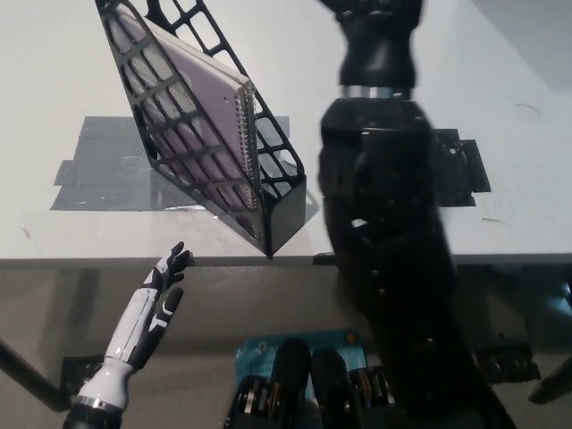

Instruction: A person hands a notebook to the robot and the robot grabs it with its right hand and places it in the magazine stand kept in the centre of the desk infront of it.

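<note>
Notebook with a purple cover and a wire spiral sits inside the black lattice magazine stand, leaning with the stand's slanted side, its long axis running from the upper far corner down toward the near table edge. The task's placing step looks done. The black right arm rises up the middle right of the view, just to the right of the stand and not touching the notebook. Its hand runs off the top edge of the picture, so it is out of sight and whether it is open or closed cannot be told. From that arm the notebook lies to the left and slightly lower. The white left hand rests below the table's near edge, down and left of the stand, fingers spread and holding nothing; it is well apart from the notebook. The stand's far end is cut off at the top. Dark tape patches lie on the table beside the stand and behind the arm.
</note>
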